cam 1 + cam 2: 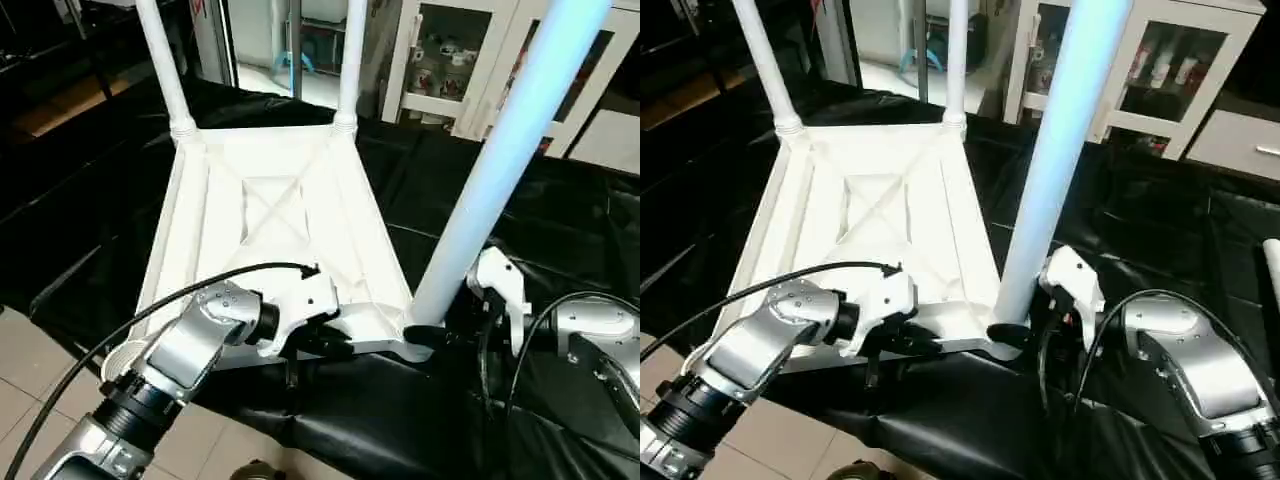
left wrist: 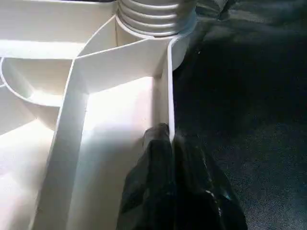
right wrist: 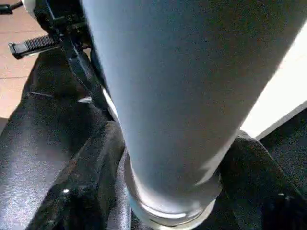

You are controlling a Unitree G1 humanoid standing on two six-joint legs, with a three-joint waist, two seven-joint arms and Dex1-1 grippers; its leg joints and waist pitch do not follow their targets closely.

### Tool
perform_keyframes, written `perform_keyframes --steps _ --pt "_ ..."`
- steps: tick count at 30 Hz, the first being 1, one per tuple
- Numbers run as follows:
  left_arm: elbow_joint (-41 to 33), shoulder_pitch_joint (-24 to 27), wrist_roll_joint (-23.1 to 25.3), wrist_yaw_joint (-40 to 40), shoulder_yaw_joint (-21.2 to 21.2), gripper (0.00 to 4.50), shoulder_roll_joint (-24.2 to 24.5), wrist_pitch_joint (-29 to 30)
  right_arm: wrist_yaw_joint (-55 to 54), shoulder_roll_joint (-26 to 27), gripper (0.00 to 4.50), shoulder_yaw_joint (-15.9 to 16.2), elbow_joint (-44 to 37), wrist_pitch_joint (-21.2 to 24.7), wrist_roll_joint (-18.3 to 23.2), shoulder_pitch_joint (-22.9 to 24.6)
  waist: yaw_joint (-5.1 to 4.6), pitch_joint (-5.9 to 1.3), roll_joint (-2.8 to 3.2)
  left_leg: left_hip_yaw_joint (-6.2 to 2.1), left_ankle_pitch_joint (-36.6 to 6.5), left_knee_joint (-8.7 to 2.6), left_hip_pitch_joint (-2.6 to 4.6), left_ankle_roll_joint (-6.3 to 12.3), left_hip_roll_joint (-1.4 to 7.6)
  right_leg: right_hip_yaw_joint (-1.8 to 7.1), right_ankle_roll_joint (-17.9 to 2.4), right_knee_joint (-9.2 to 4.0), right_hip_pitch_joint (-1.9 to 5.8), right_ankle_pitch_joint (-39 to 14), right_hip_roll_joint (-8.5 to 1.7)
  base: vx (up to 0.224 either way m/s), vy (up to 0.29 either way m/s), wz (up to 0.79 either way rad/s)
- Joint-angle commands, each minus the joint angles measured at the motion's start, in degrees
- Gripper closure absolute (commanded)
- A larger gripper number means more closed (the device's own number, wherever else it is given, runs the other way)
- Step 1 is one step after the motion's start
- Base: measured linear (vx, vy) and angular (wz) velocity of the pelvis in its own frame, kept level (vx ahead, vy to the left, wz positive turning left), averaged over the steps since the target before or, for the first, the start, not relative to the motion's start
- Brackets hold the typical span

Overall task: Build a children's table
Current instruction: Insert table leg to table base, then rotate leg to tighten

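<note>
The two head views look forward and down from above the forearms, a little apart, and share the upturned table top (image 1: 270, 230) on the black-draped work table (image 1: 520, 260). The left wrist view looks along its fingers (image 2: 163, 182), close on the top's rim. The right wrist view sits tight against a leg (image 3: 192, 86).

Two rounded silver metal forearms are seen — the left forearm (image 1: 190, 345) ends in a black ribbed collar and a white plastic wrist housing (image 1: 300, 310). A thin black cable (image 1: 150, 310) is looped over it — another is arched beside the right forearm (image 1: 1185, 365).
</note>
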Motion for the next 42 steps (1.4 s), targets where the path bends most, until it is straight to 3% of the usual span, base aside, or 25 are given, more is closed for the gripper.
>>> perform_keyframes --steps 1,4,10,16,18,19,21,23,24,25,29,30,31,37,42 --pt "-2.04 -0.96 -1.95 -1.26 0.14 4.5 -0.82 -2.37 0.61 0.16 1.73 1.19 0.01 -0.44 -0.33 -0.49 -0.29 -4.07 -0.55 -3.13 -6.27 -4.15 1.55 3.53 6.03 3.8 -12.25 -4.15 2.48 -8.32 -6.82 0.0 0.0 0.0" --pt "-1.95 -1.01 -1.96 -1.32 0.13 4.5 -0.75 -2.41 0.59 0.31 2.12 1.45 0.22 -0.59 -0.48 -0.61 -0.31 -4.08 -0.59 -3.14 -6.3 -4.16 1.53 3.51 6.05 3.82 -12.2 -4.09 2.53 -8.17 -6.78 0.0 0.0 0.0" --pt "-1.93 -0.82 -1.98 -1.3 0.06 4.5 -0.66 -2.36 0.95 0.56 2.32 1.69 0.81 -1.03 -1.16 -0.22 -0.36 -4.08 -0.49 -3.17 -6.69 -4.19 1.56 3.3 6.07 3.8 -12.13 -4.14 2.53 -8.62 -6.77 0.0 0.0 0.0" --pt "-0.49 -1.05 -2.34 0.63 1.19 4.5 -2.03 -1.52 -6.12 4.26 2.39 -0.01 5.47 -0.74 -2.98 -0.42 -0.66 -4.06 -0.43 -3.21 -7.76 -4.23 1.58 2.64 6.02 3.76 -12.33 -4.26 2.51 -9.44 -6.78 0.0 0.0 0.0" --pt "2.25 -2.25 -2.27 3.97 2.66 4.5 -4.48 -0.58 -13.68 8.05 2.39 -1.73 9.16 -0.4 -4.58 -1.65 -1.42 -3.62 -0.37 -3.25 -10.31 -4.51 1.66 1.44 5.8 3.63 -12.25 -4.79 2.24 -13.02 -6.64 0.0 0.0 0.0" --pt "2.77 -2.49 -2.27 4.59 2.93 4.5 -4.95 -0.43 -15.01 8.79 2.4 -2.02 9.76 -0.38 -4.83 -1.86 -1.86 -3.68 -0.5 -3.4 -11.41 -4.59 1.59 0.53 5.76 3.62 -11.61 -4.91 2.61 -14.99 -6.75 0.0 0.0 0.0" --pt "5.76 -3.99 -1.96 7.86 4.16 4.5 -7.29 -0.09 -20.74 12.13 2.41 -3.01 12.16 -0.34 -6.05 -2.8 -2.47 -3.32 -0.41 -3.41 -13.62 -4.71 1.89 -0.26 5.53 3.6 -10.89 -5.54 2.23 -18.26 -6.65 0.0 0.0 0.0" --pt "8.88 -5.92 -0.94 11.32 4.82 4.5 -9.14 -0.31 -26.49 15.41 2.41 -3.75 14.4 -0.02 -7.57 -4.12 -3.13 -3.45 -0.5 -3.64 -14.91 -4.72 2.0 -1.03 5.5 3.7 -9.97 -5.64 2.43 -20.59 -6.81 0.0 0.0 0.0" --pt "10.13 -6.72 -0.56 12.75 5.13 4.5 -9.88 -0.4 -28.77 16.73 2.41 -4.01 15.34 0.1 -8.12 -4.7 -3.34 -3.5 -0.16 -3.63 -14.41 -4.65 1.88 -1.08 5.41 3.76 -10.15 -5.59 2.37 -20.03 -6.78 0.0 0.0 0.0" --pt "11.5 -7.63 -0.22 14.47 5.57 4.5 -10.76 -0.42 -31.34 18.23 2.42 -4.27 16.44 0.16 -8.69 -5.4 -3.67 -3.55 -0.36 -3.69 -14.35 -4.73 1.87 -1.34 5.35 3.65 -10.15 -5.57 2.38 -19.42 -6.62 0.0 0.0 0.0" --pt "19.0 -12.84 2.12 25.4 8.57 4.5 -15.85 0.71 -47.96 26.47 2.43 -6.29 24.38 -1.47 -12.54 -9.54 -4.57 -3.66 -0.25 -3.44 -13.5 -4.57 1.83 -1.6 5.15 3.84 -10.93 -5.59 2.13 -17.6 -6.61 0.0 0.0 0.0" --pt "19.0 -12.84 2.12 25.4 8.57 4.5 -15.85 0.71 -47.96 26.47 2.43 -6.29 24.38 -1.47 -12.54 -9.54 -4.63 -3.73 -0.22 -3.55 -13.54 -4.59 2.0 -1.81 5.14 3.74 -11.1 -5.53 2.12 -17.47 -6.64 0.0 0.0 0.0" --pt "19.98 -13.55 2.42 26.94 9.02 4.5 -16.56 0.92 -50.4 27.67 2.43 -6.8 25.52 -1.71 -12.9 -10.07 -4.53 -3.93 -0.31 -3.58 -12.14 -4.5 1.67 -1.38 5.12 3.73 -11.09 -5.43 2.73 -16.19 -6.81 0.0 0.0 0.0" --pt "26.19 -17.47 3.47 34.74 10.59 4.5 -20.42 0.09 -62.97 34.86 2.44 -8.71 33.77 -3.63 -14.63 -14.19 -4.34 -4.16 -0.32 -3.16 -8.18 -4.39 1.63 0.51 5.12 3.81 -12.29 -4.79 2.69 -9.68 -6.63 0.0 0.0 0.0" --pt "26.4 -17.33 3.94 33.76 9.87 4.5 -20.39 -0.15 -63.91 36.28 2.45 -8.96 36.32 -5.84 -14.84 -16.57 -4.46 -3.91 -0.38 -3.15 -9.96 -4.58 1.7 0.46 5.22 3.79 -11.83 -5.04 2.72 -11.64 -6.73 0.0 0.0 0.0"
